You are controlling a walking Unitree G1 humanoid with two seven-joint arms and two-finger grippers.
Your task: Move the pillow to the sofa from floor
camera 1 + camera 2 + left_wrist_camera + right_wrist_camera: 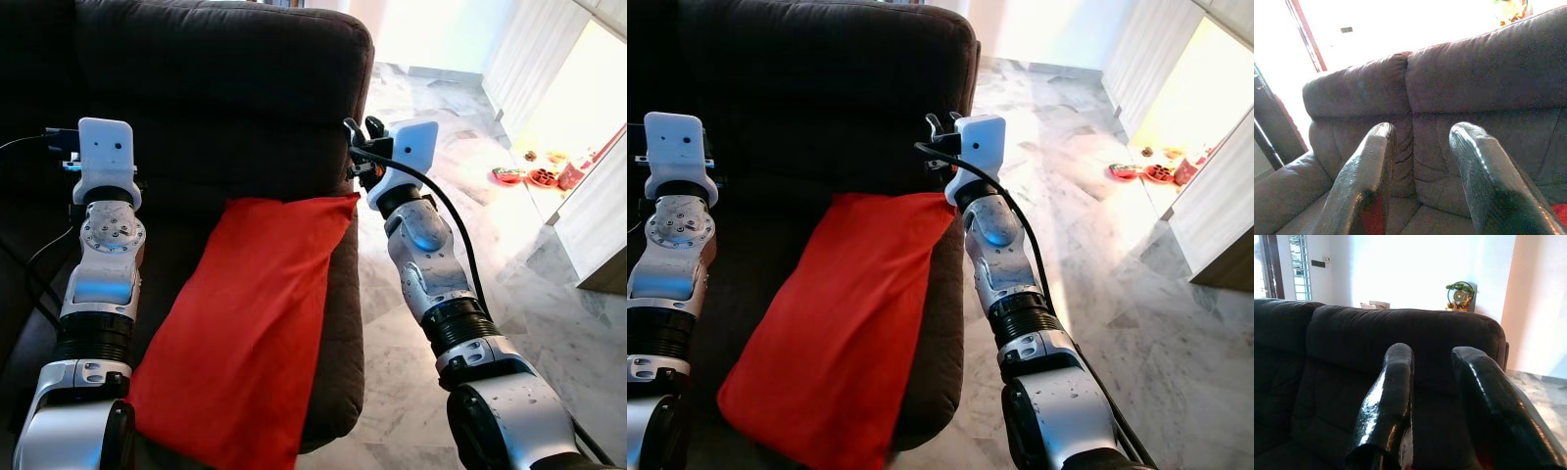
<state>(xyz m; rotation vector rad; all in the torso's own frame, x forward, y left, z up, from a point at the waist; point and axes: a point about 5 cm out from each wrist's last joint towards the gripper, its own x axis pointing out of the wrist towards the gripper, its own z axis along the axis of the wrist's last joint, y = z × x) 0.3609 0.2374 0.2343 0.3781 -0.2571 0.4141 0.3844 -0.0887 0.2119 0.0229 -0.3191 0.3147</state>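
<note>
A red pillow [245, 323] lies flat on the seat of the dark sofa [216, 98], at its right end, one corner reaching the seat's edge by the armrest. My right gripper [361, 132] is raised just past the pillow's far right corner, beside the sofa's backrest, not touching the pillow. Its fingers [1388, 396] stand open with nothing between them. My left gripper [1420, 137] is held up over the seat to the left of the pillow, open too, pointing at the backrest with only a sliver of red below its fingers.
Marble floor [470, 196] runs along the sofa's right side. Red bowls [511, 176] sit on the floor by a white cabinet [598, 225] at the far right. A small ornament [1460, 296] stands behind the backrest.
</note>
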